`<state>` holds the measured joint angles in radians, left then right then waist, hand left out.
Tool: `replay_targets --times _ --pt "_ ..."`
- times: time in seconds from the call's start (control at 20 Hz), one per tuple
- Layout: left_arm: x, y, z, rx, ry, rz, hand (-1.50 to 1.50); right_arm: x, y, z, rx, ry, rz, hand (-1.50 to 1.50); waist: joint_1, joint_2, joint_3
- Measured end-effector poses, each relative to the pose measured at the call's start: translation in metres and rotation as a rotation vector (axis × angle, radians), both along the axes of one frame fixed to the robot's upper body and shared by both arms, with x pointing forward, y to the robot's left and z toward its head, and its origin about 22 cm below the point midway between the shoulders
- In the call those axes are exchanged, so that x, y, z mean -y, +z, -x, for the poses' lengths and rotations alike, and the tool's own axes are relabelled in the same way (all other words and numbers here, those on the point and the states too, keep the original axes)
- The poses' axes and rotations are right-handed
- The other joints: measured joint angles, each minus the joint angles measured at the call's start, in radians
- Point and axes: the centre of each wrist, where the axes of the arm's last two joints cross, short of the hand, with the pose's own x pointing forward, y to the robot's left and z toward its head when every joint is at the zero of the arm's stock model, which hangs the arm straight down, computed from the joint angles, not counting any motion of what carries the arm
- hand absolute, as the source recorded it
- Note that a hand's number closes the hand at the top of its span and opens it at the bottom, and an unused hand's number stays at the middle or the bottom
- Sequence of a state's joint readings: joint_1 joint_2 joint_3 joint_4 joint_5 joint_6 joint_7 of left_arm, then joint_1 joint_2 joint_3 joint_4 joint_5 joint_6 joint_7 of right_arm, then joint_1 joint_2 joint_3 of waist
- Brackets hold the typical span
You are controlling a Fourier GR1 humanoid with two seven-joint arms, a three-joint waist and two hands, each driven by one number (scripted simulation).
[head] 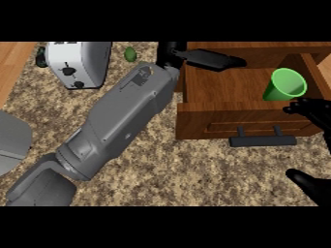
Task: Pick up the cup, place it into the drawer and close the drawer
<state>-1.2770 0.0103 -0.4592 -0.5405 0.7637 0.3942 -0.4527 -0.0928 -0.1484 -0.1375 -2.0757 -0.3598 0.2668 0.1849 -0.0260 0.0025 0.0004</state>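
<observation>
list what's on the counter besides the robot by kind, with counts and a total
green cup, standing in the open drawer: 1
wooden drawer with dark handle: 1
white toaster: 1
small green item beside the toaster, too small to identify: 1
grey object at the left edge, cut off: 1
total: 5

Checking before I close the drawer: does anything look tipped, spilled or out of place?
The green cup is in the open drawer and stands upright, its mouth facing up, near the right wall. The left hand reaches over the drawer's back left corner, in the way of closing. Nothing looks spilled or damaged.
</observation>
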Motion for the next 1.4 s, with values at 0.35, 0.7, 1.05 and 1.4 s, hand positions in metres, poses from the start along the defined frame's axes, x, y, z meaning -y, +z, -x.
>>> replay_targets --times 0.35,0.7,1.05,1.4 --pt "-0.043 0.003 0.0 -0.023 0.055 0.093 -1.5 0.005 0.008 0.012 0.016 0.027 0.217 1.5 0.041 -0.012 -0.001" --pt "-0.112 -0.024 0.022 -0.064 0.115 0.133 -1.5 0.008 0.002 0.016 -0.009 0.013 0.388 1.5 0.056 -0.014 -0.001" --pt "-0.174 -0.042 0.066 -0.093 0.141 0.157 -1.5 -0.003 -0.017 0.002 -0.048 -0.032 0.492 1.5 0.055 -0.009 0.0" --pt "-0.224 -0.056 0.092 -0.095 0.143 0.171 -1.5 -0.016 -0.033 -0.014 0.036 -0.02 0.799 1.5 0.06 -0.005 0.0"
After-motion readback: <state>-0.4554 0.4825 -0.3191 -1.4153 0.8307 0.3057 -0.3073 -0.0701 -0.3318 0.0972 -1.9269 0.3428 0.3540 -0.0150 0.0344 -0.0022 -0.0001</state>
